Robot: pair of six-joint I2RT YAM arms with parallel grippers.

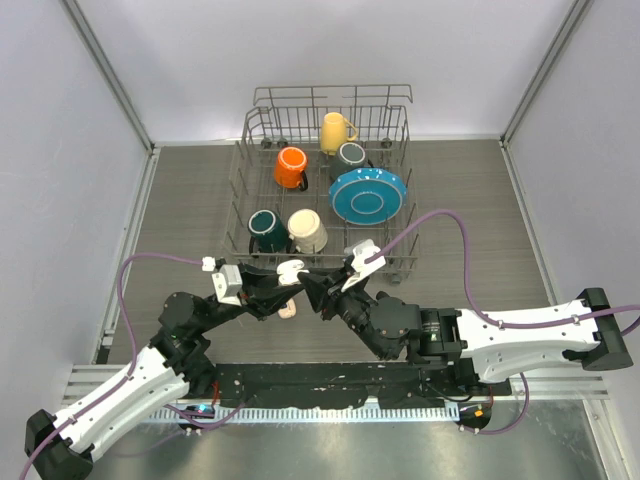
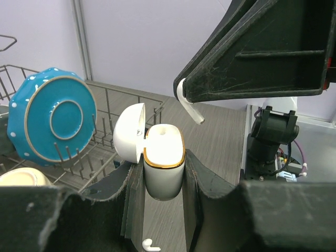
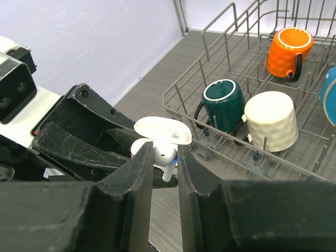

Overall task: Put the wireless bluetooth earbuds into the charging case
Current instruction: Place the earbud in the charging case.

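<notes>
Top view: both arms are folded in over the middle of the surface (image 1: 180,200), just in front of a wire dish rack (image 1: 238,200). The left gripper (image 1: 288,288) and the right gripper (image 1: 316,290) are seen nose to nose there. A bit of white from the charging case (image 1: 291,268) shows between them, and tbh not much more can be made out from up here. Parked in the rack are a yellow mug (image 1: 335,130), an orange mug (image 1: 291,167), a dark grey mug (image 1: 351,155), a teal plate (image 1: 367,195), a dark teal mug (image 1: 266,230) and a cream mug (image 1: 307,230).

Left wrist view: the charging case is clamped upright between the left gripper's fingers. Its lid is flipped open to the left, and gold trim can be seen round the mouth. An earbud (image 2: 189,107) is held in the tip of the right gripper, just above and to the right of the open case, stem angled down and not yet inside. A second earbud (image 2: 151,244) is spotted lying on the surface below the case, right at the bottom edge.

Right wrist view: the right gripper's fingers are pinched together on the earbud, which is wedged white in the narrow gap. The open lid of the case is seen right behind it, with the left gripper's black fingers off to the left.
</notes>
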